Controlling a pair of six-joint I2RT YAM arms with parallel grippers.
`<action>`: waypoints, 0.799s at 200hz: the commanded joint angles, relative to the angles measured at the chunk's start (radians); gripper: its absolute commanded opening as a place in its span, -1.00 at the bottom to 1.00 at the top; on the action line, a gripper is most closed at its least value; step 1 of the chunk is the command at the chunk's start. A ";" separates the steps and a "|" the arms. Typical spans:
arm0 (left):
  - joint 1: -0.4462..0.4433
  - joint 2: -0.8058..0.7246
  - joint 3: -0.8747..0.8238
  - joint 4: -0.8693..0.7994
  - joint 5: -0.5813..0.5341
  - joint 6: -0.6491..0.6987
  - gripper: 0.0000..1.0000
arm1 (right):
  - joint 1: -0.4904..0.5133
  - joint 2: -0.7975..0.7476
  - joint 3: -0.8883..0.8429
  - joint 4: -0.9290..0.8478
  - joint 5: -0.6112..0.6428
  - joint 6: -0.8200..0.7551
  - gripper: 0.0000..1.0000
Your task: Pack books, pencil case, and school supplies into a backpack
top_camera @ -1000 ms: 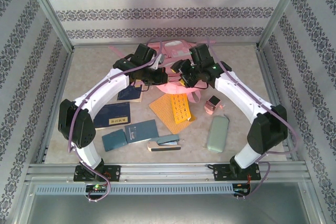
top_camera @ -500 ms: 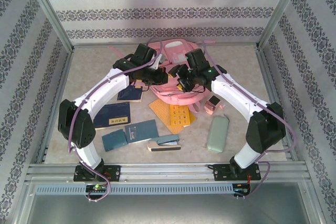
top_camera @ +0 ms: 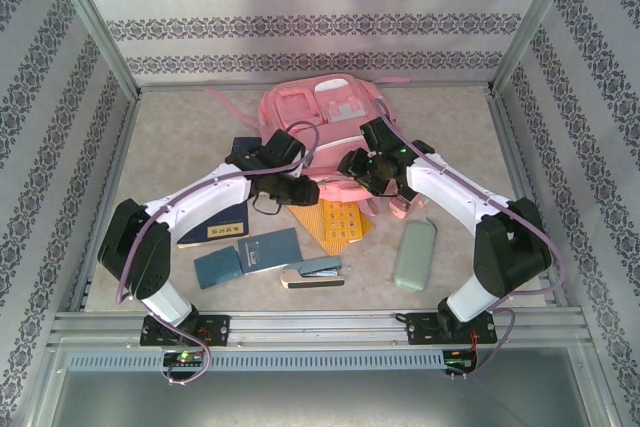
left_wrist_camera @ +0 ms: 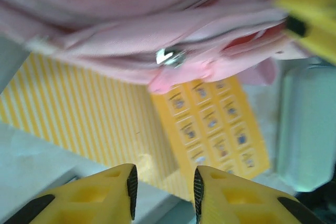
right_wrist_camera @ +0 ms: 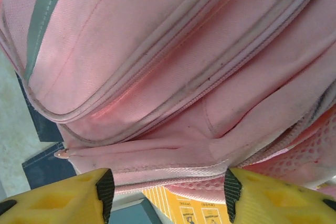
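Backpack (top_camera: 325,107) flat at the middle of the tabletop's (top_camera: 170,137) far edge, pockets up. Left claw (left_wrist_camera: 164,174) just off its near side, above the yellow book (left_wrist_camera: 105,124), itself partly under the backpack, fingers a little apart and pinching nothing; silvery zip pull (left_wrist_camera: 170,56) just ahead. Right claw (right_wrist_camera: 167,177) spread wide at the backpack's near right corner, pink hem across the gap; cannot tell whether pinched or only close. Pencil case (top_camera: 415,255) toward the near right corner, stapler (top_camera: 315,272) at the middle of the near edge, two teal books (top_camera: 265,250) just left of it, a navy book (top_camera: 215,227) under the left arm.
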 commanded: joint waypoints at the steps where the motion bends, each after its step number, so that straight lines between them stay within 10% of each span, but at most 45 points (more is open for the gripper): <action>1: 0.002 -0.101 -0.042 0.079 -0.111 -0.026 -0.29 | 0.013 -0.008 -0.015 -0.008 0.014 0.057 0.31; 72: 0.005 -0.120 -0.084 0.119 -0.128 -0.058 -0.40 | 0.022 0.104 -0.014 0.220 -0.062 0.400 0.23; 160: 0.007 0.003 0.004 0.099 -0.135 -0.041 -0.10 | 0.009 0.145 0.019 0.260 -0.046 0.440 -1.00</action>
